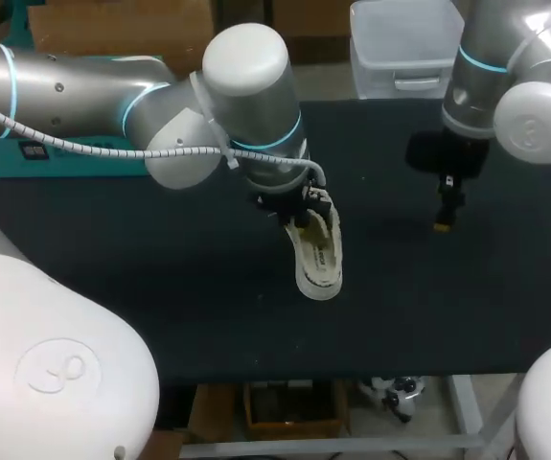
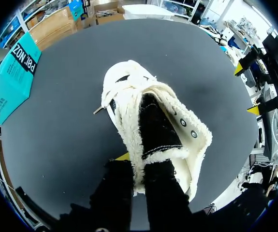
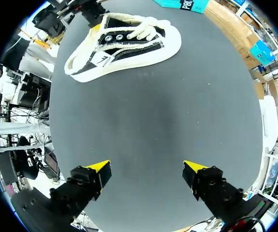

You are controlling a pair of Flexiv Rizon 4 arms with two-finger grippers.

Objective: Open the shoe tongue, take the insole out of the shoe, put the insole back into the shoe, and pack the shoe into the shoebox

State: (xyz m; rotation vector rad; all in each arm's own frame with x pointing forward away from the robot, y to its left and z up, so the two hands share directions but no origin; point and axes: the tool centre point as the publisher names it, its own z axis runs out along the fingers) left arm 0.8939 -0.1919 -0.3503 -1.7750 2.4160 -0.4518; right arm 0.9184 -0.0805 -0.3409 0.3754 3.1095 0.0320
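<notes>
Head view: cream and black shoe on dark table, near its middle. Left gripper at front of shoe's opening, fingers pinched on fleecy collar, one inside shoe, one outside. Right gripper well apart from shoe, fingers spread wide, gripping nothing, hovering above table.

a flat black matte tabletop carries one cream-white fleece-lined sneaker with black panels, lying near its middle.
</notes>
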